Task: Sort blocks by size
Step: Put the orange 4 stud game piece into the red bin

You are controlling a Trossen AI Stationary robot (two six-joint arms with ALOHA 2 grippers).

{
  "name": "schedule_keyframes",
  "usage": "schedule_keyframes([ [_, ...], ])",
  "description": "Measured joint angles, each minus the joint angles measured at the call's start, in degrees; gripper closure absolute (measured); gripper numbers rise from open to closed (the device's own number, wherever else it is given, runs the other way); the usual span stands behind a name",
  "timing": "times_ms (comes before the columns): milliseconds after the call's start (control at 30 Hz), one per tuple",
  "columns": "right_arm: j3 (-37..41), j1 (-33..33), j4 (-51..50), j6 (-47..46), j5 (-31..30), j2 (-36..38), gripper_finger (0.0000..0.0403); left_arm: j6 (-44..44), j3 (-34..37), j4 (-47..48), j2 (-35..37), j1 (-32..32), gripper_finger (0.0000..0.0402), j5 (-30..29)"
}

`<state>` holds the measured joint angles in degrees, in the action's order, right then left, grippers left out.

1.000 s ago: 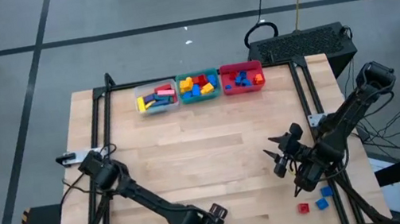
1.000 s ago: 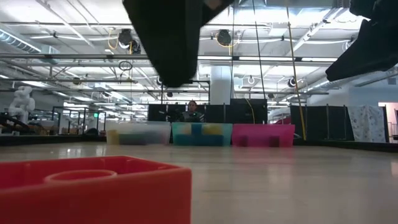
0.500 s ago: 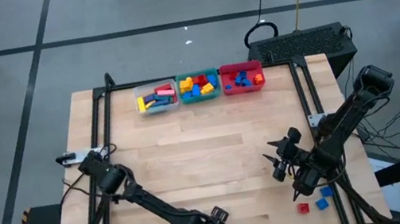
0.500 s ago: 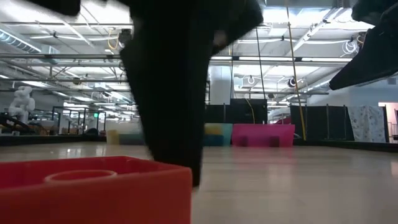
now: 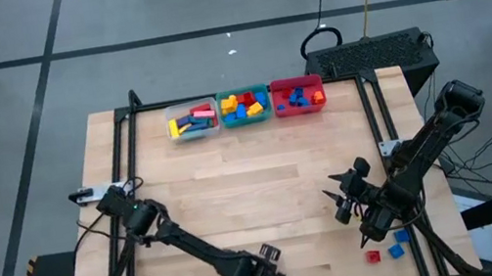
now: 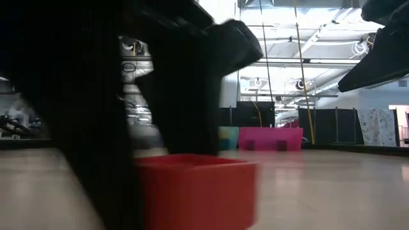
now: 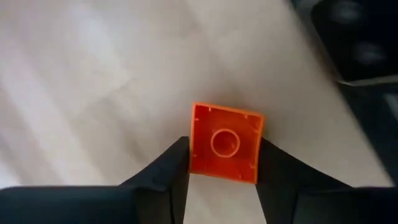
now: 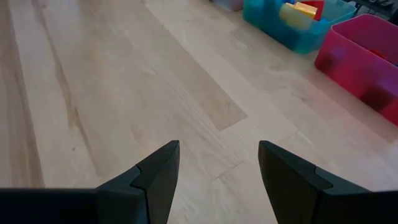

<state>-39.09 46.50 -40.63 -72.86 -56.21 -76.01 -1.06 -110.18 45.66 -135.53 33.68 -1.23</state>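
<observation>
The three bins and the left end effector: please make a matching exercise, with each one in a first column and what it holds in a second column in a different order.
Column 1:
1. clear bin
2. teal bin
3. red bin
4. left end effector

Column 2:
A. mostly blue small blocks
B. one orange block, between its fingers
C. long bars, red, blue, yellow, pink
D. yellow, blue and red bricks

Pairs: 1-C, 2-D, 3-A, 4-B
</observation>
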Motion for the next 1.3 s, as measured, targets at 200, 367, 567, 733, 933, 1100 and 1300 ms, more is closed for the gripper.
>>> schedule_keyframes([
  [200,0.0,0.0,1.0,0.1,1.3,0.0,0.0200,0.0,0.0,-0.6,0.0,-3.0,0.0260,-0.9],
  [367,0.0,0.1,9.5,7.7,4.2,-0.4,0.0200,0.4,0.0,-0.6,0.2,-6.7,0.0260,-5.5],
  [567,0.0,1.0,21.4,28.9,9.3,-4.3,0.0200,0.5,-1.0,-4.8,0.3,-12.5,0.0260,-2.1],
  [733,0.0,1.5,25.9,40.7,10.1,-8.8,0.0200,0.4,-1.0,-11.1,0.4,-17.3,0.0260,8.3],
  [933,0.0,1.6,31.0,52.5,9.6,-12.5,0.0200,0.2,-1.1,-16.4,0.4,-21.9,0.0260,16.4],
  [1100,0.0,1.6,32.5,57.3,6.3,-13.0,0.0200,-0.1,-1.1,-18.7,0.4,-24.9,0.0260,20.9],
  [1300,0.0,0.7,32.6,61.4,6.1,-12.9,0.0200,-0.1,-1.1,-22.1,0.5,-27.8,0.0260,25.7],
])
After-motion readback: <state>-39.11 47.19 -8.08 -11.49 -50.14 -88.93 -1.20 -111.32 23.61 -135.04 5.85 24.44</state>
